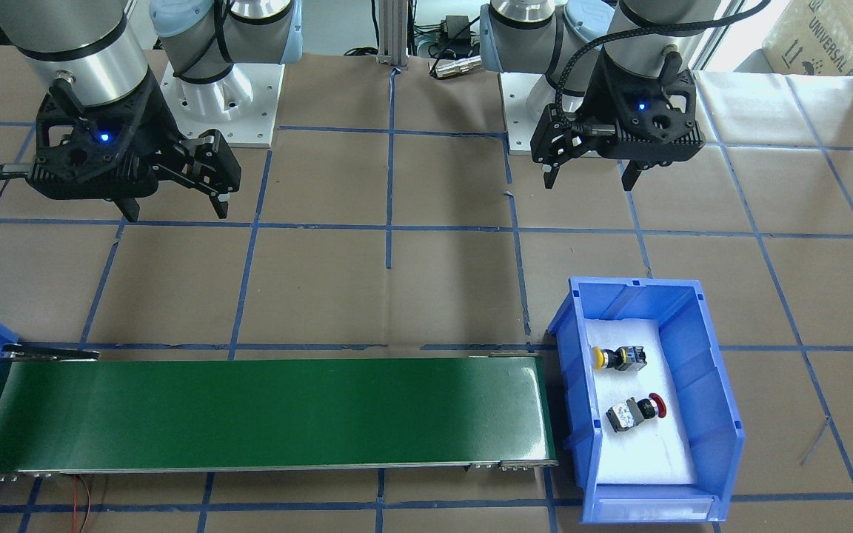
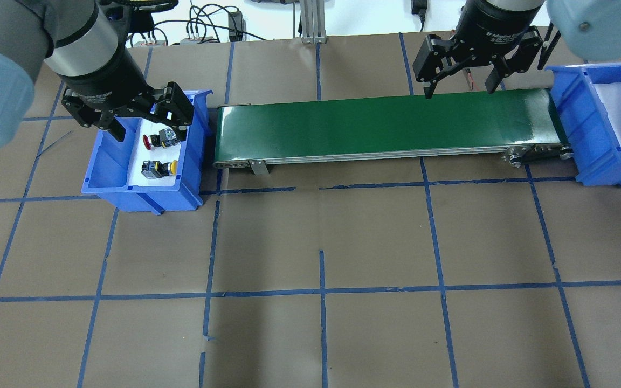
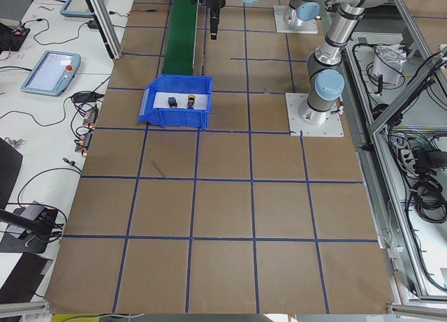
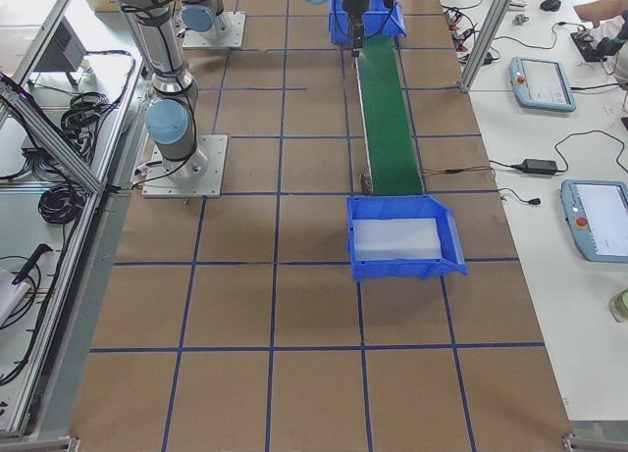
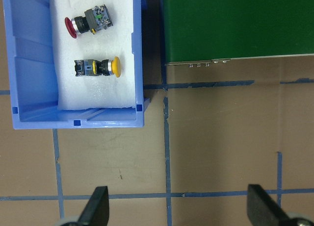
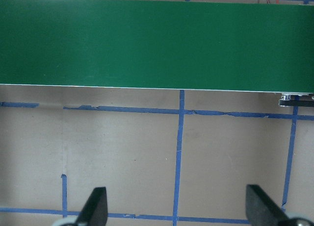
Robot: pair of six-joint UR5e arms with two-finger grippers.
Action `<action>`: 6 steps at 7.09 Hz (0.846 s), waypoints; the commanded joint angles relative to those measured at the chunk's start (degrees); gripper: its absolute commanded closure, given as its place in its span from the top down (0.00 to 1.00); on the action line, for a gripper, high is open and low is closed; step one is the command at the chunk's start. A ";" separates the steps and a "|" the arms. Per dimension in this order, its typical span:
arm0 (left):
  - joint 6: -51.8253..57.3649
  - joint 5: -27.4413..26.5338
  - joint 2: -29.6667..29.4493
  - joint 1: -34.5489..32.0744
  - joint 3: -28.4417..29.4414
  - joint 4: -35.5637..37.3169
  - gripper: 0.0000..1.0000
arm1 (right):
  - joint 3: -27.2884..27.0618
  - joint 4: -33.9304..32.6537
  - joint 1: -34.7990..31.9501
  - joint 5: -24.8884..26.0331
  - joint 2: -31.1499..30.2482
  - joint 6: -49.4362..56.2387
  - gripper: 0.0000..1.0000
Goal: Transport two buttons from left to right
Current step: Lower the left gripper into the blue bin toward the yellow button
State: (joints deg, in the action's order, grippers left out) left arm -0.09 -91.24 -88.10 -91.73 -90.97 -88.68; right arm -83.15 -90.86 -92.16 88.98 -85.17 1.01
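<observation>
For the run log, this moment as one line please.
left gripper open; right gripper open; red button, yellow button in left bin; transport not started

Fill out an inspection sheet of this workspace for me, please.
Surface: brown paper table, blue tape grid; green conveyor belt bare.
Job's things: yellow-capped push-button and red-capped push-button on white foam in left blue plastic bin; right blue plastic bin holds only foam.
Clutter: thin grey strip beside left bin.
Grippers: left gripper and right gripper open, empty.
Cables: red wires at conveyor's end.
Surroundings: grey teach pendants on side benches.
</observation>
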 commanded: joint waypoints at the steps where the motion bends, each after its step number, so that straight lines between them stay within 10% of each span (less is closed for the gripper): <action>1: 0.01 -0.07 0.03 0.15 -0.08 0.00 1.00 | -0.09 0.07 -0.04 -0.12 0.08 0.13 1.00; 6: 6.62 0.01 -0.49 4.08 0.70 0.08 1.00 | 0.00 -0.02 -0.04 -0.12 -0.43 0.13 1.00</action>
State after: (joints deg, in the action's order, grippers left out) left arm 1.55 -91.36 -88.25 -89.75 -90.51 -88.92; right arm -83.26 -90.86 -92.20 88.79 -85.16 1.20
